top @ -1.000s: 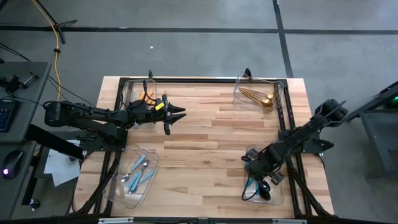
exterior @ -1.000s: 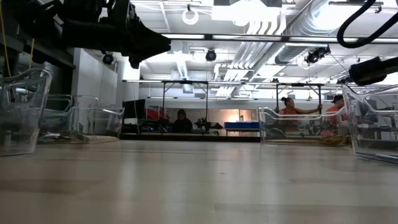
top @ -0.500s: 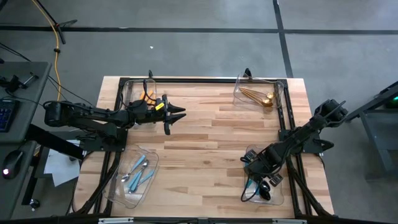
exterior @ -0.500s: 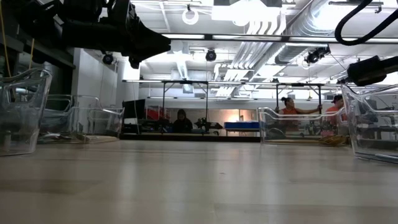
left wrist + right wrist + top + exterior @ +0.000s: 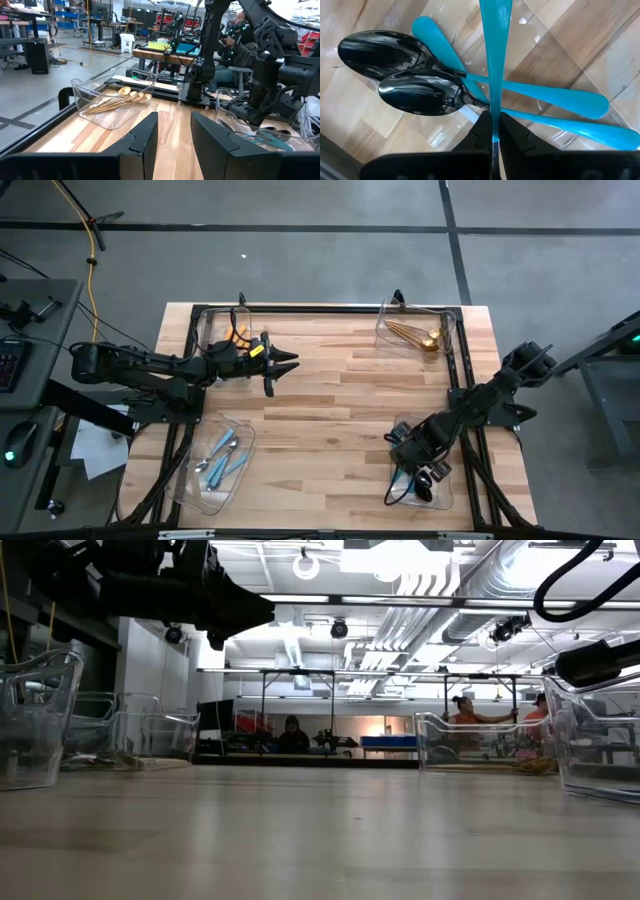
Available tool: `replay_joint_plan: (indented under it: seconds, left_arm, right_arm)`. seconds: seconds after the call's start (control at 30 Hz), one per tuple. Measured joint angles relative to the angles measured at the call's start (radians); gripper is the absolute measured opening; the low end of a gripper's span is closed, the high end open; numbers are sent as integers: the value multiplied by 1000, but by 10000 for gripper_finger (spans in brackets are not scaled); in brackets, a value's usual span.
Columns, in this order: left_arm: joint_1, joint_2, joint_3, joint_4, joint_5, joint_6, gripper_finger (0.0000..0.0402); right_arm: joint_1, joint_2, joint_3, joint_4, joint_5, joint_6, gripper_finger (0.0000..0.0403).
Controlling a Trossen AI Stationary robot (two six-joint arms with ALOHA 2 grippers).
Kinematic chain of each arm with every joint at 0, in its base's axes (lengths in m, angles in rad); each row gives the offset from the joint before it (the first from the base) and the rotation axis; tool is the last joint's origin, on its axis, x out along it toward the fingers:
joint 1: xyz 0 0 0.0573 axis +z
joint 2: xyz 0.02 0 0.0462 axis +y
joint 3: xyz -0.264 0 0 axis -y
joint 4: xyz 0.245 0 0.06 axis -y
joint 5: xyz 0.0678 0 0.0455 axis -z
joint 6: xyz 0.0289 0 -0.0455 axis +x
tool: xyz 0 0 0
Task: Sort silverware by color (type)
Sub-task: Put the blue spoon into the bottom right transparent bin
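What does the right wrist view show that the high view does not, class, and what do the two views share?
Only the right wrist view shows the right gripper shut on a teal handle, with two black spoons lying below it.

Only the high view shows the left gripper waiting above the table, the gold cutlery, the light-blue pieces and the orange handles in their bins.

Both show the right-hand front bin holding the teal-handled pieces.

Middle: bare tabletop, free passage between all four corners.
Corners: a clear bin stands at each.
Left edge: left gripper hovers beside the far bin.
Near right corner: right gripper fills that bin's opening.
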Motion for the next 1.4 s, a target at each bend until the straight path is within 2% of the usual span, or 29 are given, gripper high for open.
replay_joint_plan:
  seconds: [0.53, 0.9, 1.4]
  left_arm:
    - [0, 0, 0, 0, 0, 0, 106]
    - [0, 0, 0, 0, 0, -1, 106]
    - [0, 0, 0, 0, 0, -1, 106]
  right_arm:
    - [0, 4, 0, 26, 20, 68, 3]
    - [0, 4, 0, 46, 21, 71, 21]
    - [0, 4, 0, 73, 20, 76, 23]
